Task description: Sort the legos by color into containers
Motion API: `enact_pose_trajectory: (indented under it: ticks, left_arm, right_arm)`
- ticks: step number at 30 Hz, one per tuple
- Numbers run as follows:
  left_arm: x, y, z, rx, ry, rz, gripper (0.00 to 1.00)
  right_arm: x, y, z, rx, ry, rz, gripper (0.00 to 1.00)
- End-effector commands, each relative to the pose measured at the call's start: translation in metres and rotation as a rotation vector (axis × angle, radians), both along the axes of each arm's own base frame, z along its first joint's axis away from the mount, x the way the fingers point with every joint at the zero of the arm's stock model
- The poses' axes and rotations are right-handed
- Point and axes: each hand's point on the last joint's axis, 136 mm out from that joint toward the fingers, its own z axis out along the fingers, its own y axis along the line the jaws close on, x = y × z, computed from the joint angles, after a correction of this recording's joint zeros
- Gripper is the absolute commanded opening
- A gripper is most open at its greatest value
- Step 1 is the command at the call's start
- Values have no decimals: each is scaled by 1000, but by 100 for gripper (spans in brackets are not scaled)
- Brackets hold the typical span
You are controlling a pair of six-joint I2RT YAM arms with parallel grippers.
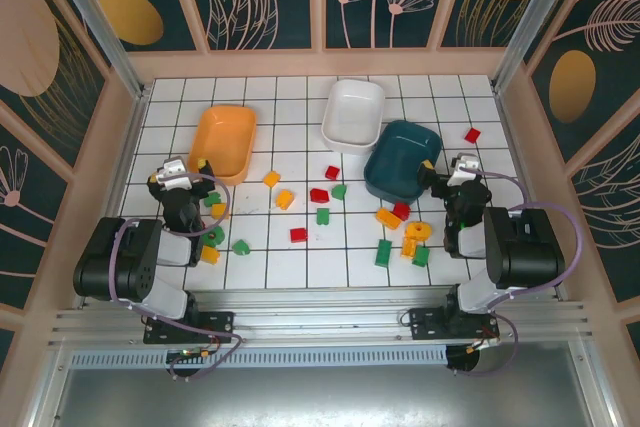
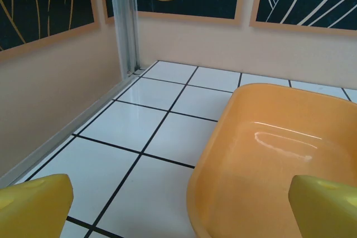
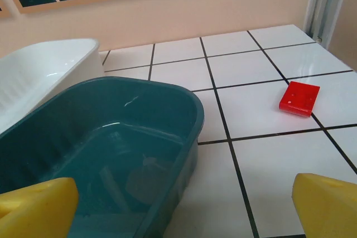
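On the white-tiled table (image 1: 310,269), top view: three tubs in the far half, all mouth up.
- Orange tub (image 1: 225,139): far left, long axis running away from the arms, far end leaning slightly right.
- White tub (image 1: 354,112): centre-far, much the same heading.
- Teal tub (image 1: 402,159): just near-right of the white one, contact can't be told; long axis diagonal, near-left to far-right.
- Legos (image 1: 323,215): loose on the tiles, mostly nearer the arms than the tubs and between the two arms. Red, green and yellow-orange are mixed at assorted headings. A few sit by the left arm. One red brick (image 1: 472,134) lies apart, right of the teal tub.

Left gripper (image 1: 185,169) sits at the orange tub's near end, jaws spread wide, gripping nothing. Right gripper (image 1: 448,172) is at the teal tub's near-right side, also wide, nothing held.

Surface: glossy square tiles, dark grout. Room: peach walls (image 1: 300,62) with dark panels of leaf and flower line art, aluminium post (image 1: 95,22) at each far corner, rail (image 1: 320,312) along the near edge.

Left wrist view: yellow pads (image 2: 33,204) in the bottom corners, and a gloss streak on the orange tub's (image 2: 268,154) inner floor.

Right wrist view: the teal tub's (image 3: 111,137) interior with the white tub's (image 3: 44,76) wall behind it. The red brick (image 3: 299,98) lies flat, square face up, rotated off the grout lines.
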Motion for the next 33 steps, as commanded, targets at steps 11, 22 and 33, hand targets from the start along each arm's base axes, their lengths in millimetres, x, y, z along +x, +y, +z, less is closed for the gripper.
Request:
enact_pose_trajectory:
  ticks: [11, 22, 33]
  left_arm:
    - [2, 1, 6, -17, -26, -2, 99]
    - [2, 1, 6, -16, -25, -2, 99]
    - [2, 1, 7, -17, -28, -1, 99]
  right_arm:
    - [3, -2, 8, -4, -25, -19, 99]
    - [3, -3, 7, -2, -23, -20, 99]
    - [3, -3, 7, 3, -23, -15, 99]
